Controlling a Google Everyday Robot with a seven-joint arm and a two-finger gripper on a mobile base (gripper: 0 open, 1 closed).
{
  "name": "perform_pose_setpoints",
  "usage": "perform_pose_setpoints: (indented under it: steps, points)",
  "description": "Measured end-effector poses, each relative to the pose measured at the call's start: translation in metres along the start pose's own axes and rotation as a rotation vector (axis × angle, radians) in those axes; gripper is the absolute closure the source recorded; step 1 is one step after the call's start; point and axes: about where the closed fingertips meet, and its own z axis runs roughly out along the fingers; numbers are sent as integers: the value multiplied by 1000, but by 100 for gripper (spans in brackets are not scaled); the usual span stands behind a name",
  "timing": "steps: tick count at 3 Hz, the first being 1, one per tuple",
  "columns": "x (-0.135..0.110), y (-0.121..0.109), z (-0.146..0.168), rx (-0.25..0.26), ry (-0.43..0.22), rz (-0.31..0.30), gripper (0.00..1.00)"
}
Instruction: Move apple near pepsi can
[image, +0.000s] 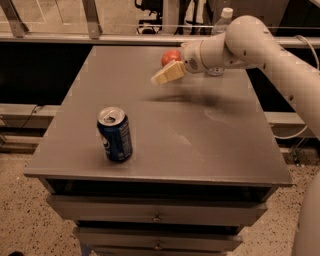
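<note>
Apple (171, 56) is sitting toward the table's (200, 140) far edge, well apart from the pepsi can (115, 135) standing near the front left. Gripper (167, 74) is hovering just in front of the apple; can't tell how open it is, but it isn't holding anything. Water bottle (222, 22) is standing behind the arm.
</note>
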Motion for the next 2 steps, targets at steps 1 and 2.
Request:
perform_pose_setpoints:
  steps: [1,2]
  points:
    - [9,-16,1,34,1,13,0]
    - [17,-28,0,61,2,26,0]
